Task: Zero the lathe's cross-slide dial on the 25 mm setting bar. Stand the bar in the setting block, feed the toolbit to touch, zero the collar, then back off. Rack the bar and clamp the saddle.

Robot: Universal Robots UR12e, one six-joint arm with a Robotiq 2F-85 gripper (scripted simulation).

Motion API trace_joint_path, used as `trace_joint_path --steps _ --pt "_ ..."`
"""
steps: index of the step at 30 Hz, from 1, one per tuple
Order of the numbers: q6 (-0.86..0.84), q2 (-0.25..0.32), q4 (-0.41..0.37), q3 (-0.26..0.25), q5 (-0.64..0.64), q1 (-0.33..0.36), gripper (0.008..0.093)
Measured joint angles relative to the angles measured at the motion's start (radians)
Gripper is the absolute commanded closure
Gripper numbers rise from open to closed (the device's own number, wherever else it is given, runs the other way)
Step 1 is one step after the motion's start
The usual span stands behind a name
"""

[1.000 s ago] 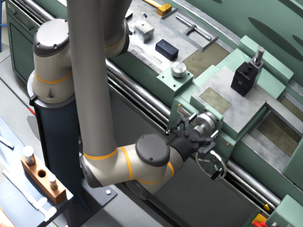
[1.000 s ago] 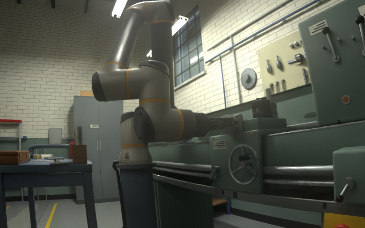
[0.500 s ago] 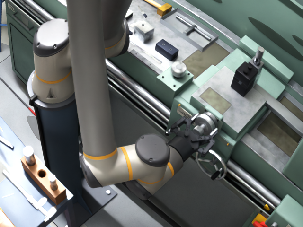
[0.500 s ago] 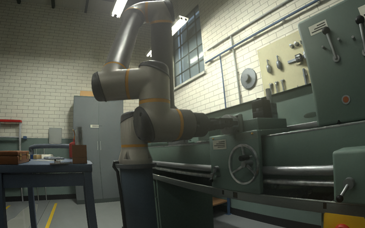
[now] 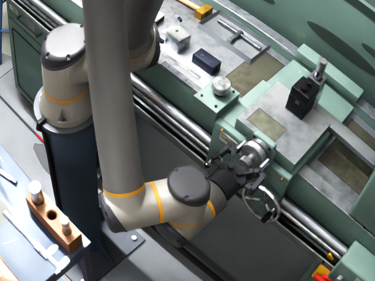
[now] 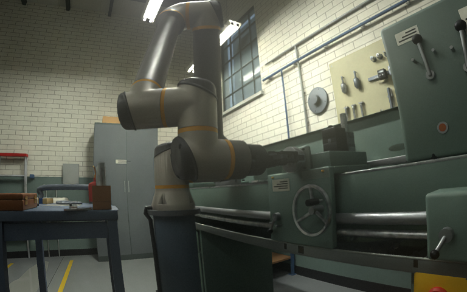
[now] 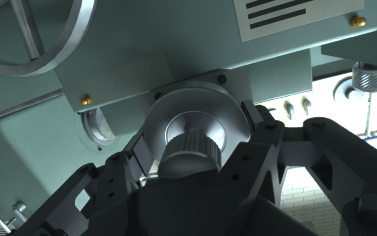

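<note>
On the front of the lathe's saddle, the round steel cross-slide dial collar [image 7: 196, 117] sits clamped in my gripper [image 7: 194, 130], with a knurled knob [image 7: 191, 151] sticking out of its middle toward my wrist. From the side camera the collar [image 5: 255, 148] shows at the carriage's front face with the gripper [image 5: 242, 165] around it. The black toolpost [image 5: 304, 93] stands on the cross-slide. A steel setting bar [image 5: 221, 86] stands in the green block left of the slide. The wooden rack [image 5: 53, 219] on the blue table has an empty middle hole.
Behind the carriage, the lathe bed's top carries a tray with a T-wrench [image 5: 239, 34], a dark block [image 5: 206, 61] and a steel cube [image 5: 178, 37]. The carriage handwheel [image 5: 262, 204] sits just below my gripper. The headstock [image 6: 427, 86] rises at the right.
</note>
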Motion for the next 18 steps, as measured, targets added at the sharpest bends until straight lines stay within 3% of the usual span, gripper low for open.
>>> trace_joint_path --steps 12,18 --pt "0.0 0.0 0.0 0.0 0.0 0.0 0.0934" --pt "0.0 0.0 0.0 0.0 0.0 0.0 0.0934"
